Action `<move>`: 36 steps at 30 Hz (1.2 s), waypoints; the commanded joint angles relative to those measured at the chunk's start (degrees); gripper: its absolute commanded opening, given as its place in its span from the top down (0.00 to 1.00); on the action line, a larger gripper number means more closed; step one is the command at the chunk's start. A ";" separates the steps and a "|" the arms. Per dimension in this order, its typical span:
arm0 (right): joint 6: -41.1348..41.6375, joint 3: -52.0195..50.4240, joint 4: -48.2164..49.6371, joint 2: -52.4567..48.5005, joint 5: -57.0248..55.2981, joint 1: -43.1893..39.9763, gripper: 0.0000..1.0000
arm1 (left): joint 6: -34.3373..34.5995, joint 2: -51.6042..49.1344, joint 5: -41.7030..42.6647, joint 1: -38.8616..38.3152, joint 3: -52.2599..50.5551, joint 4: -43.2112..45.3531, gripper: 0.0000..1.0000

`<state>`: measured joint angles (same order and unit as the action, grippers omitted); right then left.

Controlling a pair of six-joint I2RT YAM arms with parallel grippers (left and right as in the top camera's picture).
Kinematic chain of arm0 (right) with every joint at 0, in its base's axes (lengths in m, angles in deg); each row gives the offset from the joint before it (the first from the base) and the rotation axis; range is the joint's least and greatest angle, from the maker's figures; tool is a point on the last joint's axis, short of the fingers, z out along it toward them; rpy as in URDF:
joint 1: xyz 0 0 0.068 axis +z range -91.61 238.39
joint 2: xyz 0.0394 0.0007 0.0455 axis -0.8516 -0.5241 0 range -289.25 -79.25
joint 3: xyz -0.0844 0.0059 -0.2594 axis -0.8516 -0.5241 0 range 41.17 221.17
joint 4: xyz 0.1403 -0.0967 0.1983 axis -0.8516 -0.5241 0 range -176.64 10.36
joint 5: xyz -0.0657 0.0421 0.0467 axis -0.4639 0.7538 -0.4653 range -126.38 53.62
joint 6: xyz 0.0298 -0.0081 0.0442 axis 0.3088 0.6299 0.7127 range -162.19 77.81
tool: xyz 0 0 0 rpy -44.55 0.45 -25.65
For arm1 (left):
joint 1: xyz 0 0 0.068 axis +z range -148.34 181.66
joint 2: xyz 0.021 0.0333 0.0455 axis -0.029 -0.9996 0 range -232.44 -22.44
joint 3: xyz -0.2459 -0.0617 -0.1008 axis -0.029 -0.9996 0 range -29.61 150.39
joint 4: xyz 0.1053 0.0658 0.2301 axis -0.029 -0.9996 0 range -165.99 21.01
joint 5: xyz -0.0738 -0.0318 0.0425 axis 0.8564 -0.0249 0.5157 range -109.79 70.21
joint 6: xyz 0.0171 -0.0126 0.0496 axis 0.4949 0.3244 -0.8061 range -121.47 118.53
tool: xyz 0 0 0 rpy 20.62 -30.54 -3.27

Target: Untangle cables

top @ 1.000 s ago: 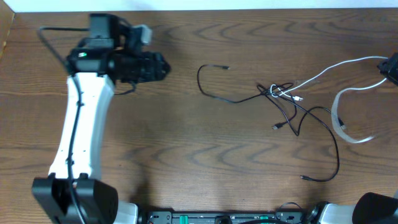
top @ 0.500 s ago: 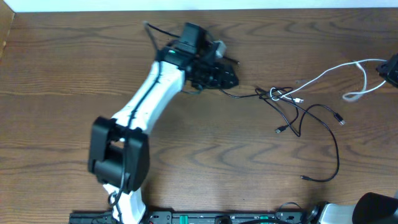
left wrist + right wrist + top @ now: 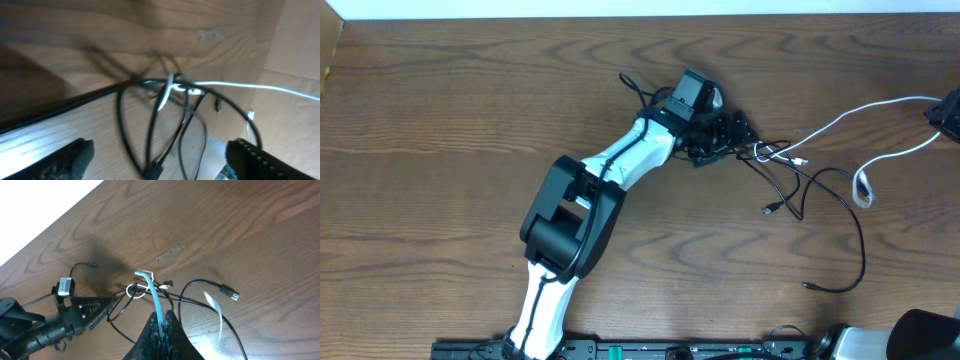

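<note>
Your left gripper (image 3: 738, 133) is spread wide and grips nothing; its fingers (image 3: 75, 157) straddle black strands just short of the knot (image 3: 767, 150), right of the middle of the table (image 3: 470, 120). Your right gripper (image 3: 162, 325) is pinched shut on the white cable (image 3: 155, 297), whose long run points from the knot toward the far-right edge. The black cables (image 3: 863, 245) trail from the knot toward the near right.

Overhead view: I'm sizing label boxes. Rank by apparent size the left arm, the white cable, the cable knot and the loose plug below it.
1. left arm, by far largest, even allowing for its being nearer the camera.
2. white cable, long but thin.
3. cable knot, a small cluster.
4. loose plug, a speck.
</note>
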<state>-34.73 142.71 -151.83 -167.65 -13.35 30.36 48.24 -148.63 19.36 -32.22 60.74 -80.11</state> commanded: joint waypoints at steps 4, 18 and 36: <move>-0.94 0.09 -0.11 0.31 -0.59 0.37 0.99 | 6.69 -0.39 0.92 -1.57 -0.13 3.08 0.46; -1.31 0.09 -0.76 0.31 -3.63 0.26 0.99 | -11.56 4.57 0.37 6.47 -0.11 -2.73 0.93; 10.38 0.02 3.32 -3.93 -20.35 -9.33 0.99 | -33.57 34.91 -20.83 21.44 -0.11 -28.15 0.93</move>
<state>-26.38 142.71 -148.79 -168.68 -31.01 24.57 18.93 -115.72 3.80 -14.72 60.43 -106.95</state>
